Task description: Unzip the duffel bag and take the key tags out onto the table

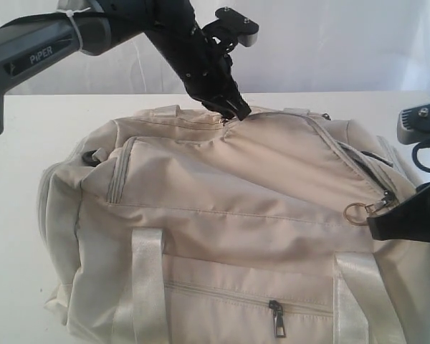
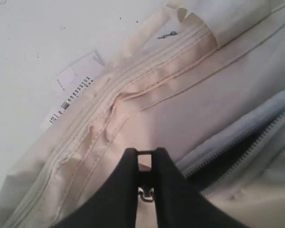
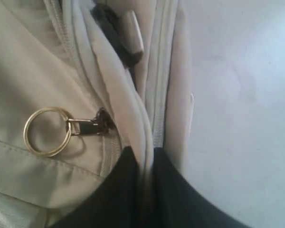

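Working the top zip: your left gripper (image 1: pixel 233 109) is sitting at the upper middle of the exterior frame, on the crown of the duffel bag (image 1: pixel 236 215). Its jaws are nipped narrow on a zipper pull (image 2: pixel 144 194), with the metal showing between the black fingers (image 2: pixel 128 190). Your right gripper (image 1: pixel 383 221) is reaching in from the right edge, also narrow. It is pinching a fold of the bag's end seam, not the ring pull (image 1: pixel 356 213) lying just beside it.

The bag is lying broadside on the table (image 1: pixel 36 129), filling most of the frame. The key tags are not showing anywhere; I am judging they are inside.

The relation you are steering by:
- The zip track is running as a long arc from the left gripper down toward the right of the frame, ending near the right gripper.
- The two grippers are sitting at opposite ends of one line, left at the slider and right at the bag's end.
- The left wrist view is showing teeth gaping just beside the fingers, with dark lining (image 2: pixel 223 159) behind.
- Which way the closed remainder is running, I cannot tell.

Judgement: you are needing to draw the pull along the track's axis, not upward, while the right pinch is bracing the fabric.
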`<state>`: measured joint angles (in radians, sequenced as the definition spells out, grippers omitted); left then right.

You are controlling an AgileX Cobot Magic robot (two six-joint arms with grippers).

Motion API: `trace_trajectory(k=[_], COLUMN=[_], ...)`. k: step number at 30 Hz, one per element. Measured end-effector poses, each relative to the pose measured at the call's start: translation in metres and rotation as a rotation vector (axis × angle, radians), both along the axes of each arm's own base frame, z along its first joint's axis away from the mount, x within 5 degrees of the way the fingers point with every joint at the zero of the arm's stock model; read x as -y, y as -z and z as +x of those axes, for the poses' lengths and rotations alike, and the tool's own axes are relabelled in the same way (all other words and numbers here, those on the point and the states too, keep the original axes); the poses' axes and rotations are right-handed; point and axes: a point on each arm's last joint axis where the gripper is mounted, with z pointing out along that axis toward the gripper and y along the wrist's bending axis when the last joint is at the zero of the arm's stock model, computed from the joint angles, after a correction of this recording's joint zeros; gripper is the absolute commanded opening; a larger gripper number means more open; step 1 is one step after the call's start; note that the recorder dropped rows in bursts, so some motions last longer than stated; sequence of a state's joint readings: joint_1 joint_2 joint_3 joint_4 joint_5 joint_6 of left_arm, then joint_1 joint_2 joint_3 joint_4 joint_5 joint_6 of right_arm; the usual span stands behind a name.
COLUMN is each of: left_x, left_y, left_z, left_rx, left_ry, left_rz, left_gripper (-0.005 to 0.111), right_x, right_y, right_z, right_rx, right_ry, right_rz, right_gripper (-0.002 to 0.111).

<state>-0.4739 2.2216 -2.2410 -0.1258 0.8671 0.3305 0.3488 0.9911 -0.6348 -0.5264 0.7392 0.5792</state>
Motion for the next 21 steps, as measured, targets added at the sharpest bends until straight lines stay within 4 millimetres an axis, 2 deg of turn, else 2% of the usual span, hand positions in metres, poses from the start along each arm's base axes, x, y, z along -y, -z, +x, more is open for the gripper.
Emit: trace_trajectory(k=[3,8,9,15,18,21], left_x=[0.001,0.006,0.008,0.011,0.011,0.011], left_y=[-0.003,-0.010,-0.011,-0.014,-0.014,-0.014], left_z=[-0.001,-0.004,-0.004,-0.004,-0.004,-0.004], left_rx=[-0.003,-0.011,-0.011,0.005,0.008,0.006], left_ry=[0.031,0.116,0.124,0.134,0.132,0.133], left_rz=[-0.031,-0.153,-0.168,-0.219,-0.221,-0.222], left_gripper=[0.000,0.000,0.000,0.000,0.000,0.000], right_x=[0.000,0.000,0.000,-0.007,-0.015,-0.022], right_y=[-0.001,-0.018,-0.023,-0.060,-0.073,-0.078], right_z=[0.000,0.003,0.004,0.017,0.034,0.060], right_rx=[0.004,0.017,0.027,0.185,0.225,0.186], right_ry=[-0.001,-0.023,-0.036,-0.127,-0.183,-0.231], right_rz=[0.000,-0.037,-0.048,-0.042,-0.068,-0.125], right_gripper=[0.015,0.062,0.067,0.063,0.063,0.062])
